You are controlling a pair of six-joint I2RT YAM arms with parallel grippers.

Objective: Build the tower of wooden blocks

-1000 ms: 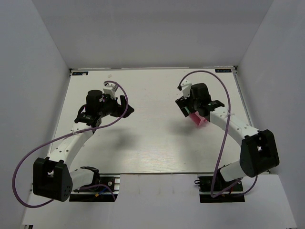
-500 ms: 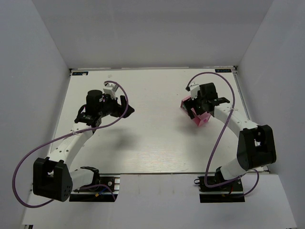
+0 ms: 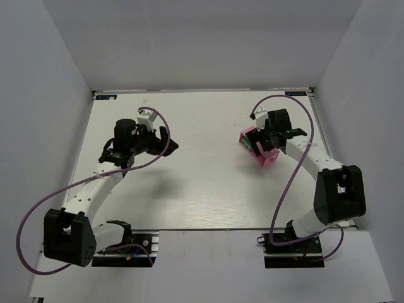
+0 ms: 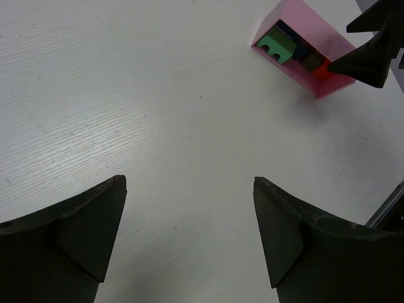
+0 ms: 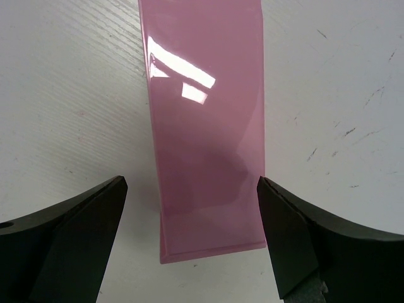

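Observation:
The wood blocks lie packed inside a translucent pink box [image 4: 314, 33] that rests on its side on the table: a green one [image 4: 276, 47] at the open end, then blue [image 4: 303, 50], a dark one and red [image 4: 323, 69]. The top view shows the green block [image 3: 243, 141] at the box's [image 3: 265, 158] left end. My right gripper [image 5: 190, 183] is open, its fingers [image 5: 287, 227] straddling the near end of the box [image 5: 205, 126]. My left gripper [image 4: 189, 182] stands open over bare table, far left of the box. No standing tower is in view.
White walls close in the white table [image 3: 202, 189] on three sides. The right gripper [image 3: 265, 137] is just right of the table's middle and the left gripper [image 3: 167, 140] just left of it. Purple cables loop beside both arms.
My right gripper has shifted slightly right and down, still over the pink box, whose green-block end now shows. The left arm has stayed put.

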